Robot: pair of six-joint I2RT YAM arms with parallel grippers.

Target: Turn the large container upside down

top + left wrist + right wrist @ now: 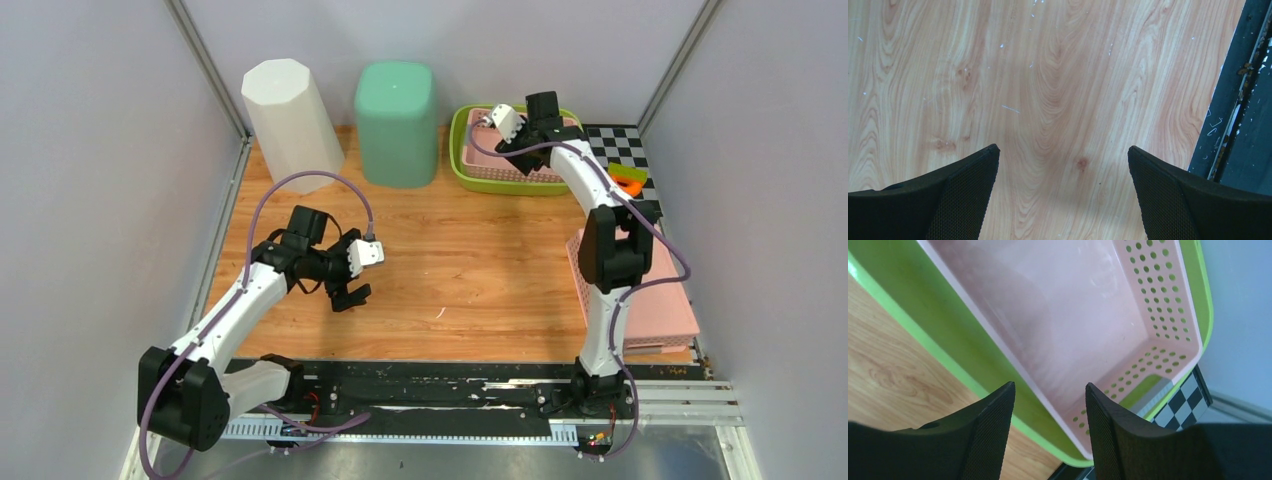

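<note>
A lime green tray (pixel 457 150) stands at the back right with a pink perforated basket (pixel 492 162) upright inside it. My right gripper (pixel 503 142) hovers over them, open and empty. In the right wrist view the gripper (pixel 1049 386) has its fingers astride the near rims of the pink basket (pixel 1063 315) and the green tray (pixel 948 325), above them and not touching. My left gripper (pixel 350 293) is open and empty, low over bare wood at the left centre. The left wrist view shows the gripper (pixel 1063 150) over the wooden table only.
A white octagonal bin (pixel 292 120) and a mint green bin (pixel 396 120) stand bottom-up at the back. A second pink basket (pixel 660 290) lies at the right edge. A checkerboard (pixel 620 145) with an orange and green object (pixel 627 180) is at the back right.
</note>
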